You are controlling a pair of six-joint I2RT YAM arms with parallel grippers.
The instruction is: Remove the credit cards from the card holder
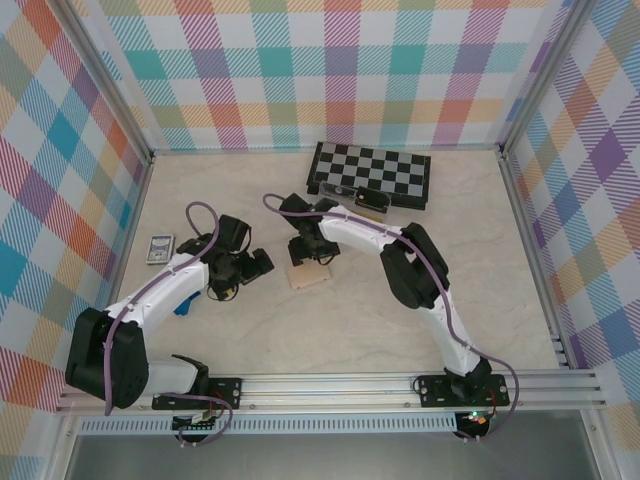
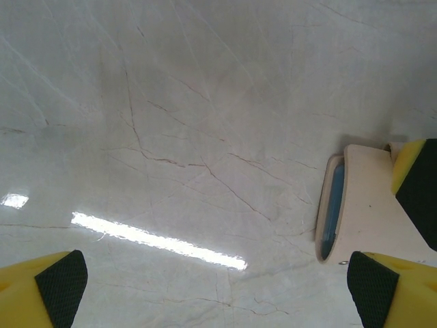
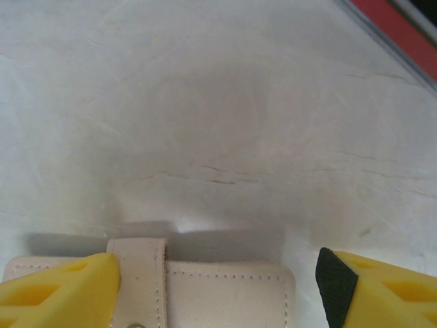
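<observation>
The card holder [image 1: 308,276] lies shut on the marble table, pale tan with a stitched strap tab [image 3: 140,280]. My right gripper [image 1: 305,252] hangs over it, open. In the right wrist view the gripper [image 3: 218,290] has its left finger over the holder's [image 3: 225,297] left part, and its right finger stands clear of the right edge. My left gripper [image 1: 252,268] is open just left of the holder. In the left wrist view this gripper [image 2: 215,294] has bare table between its fingers, and the holder [image 2: 358,205] shows a blue inner strip at its side. The credit cards are hidden.
A chessboard [image 1: 370,172] lies at the back, with a clear tray [image 1: 362,199] in front of it, and a separate red-edged object [image 3: 403,27] shows in the right wrist view. A small patterned box [image 1: 159,248] sits at the left. Plaid walls surround the table.
</observation>
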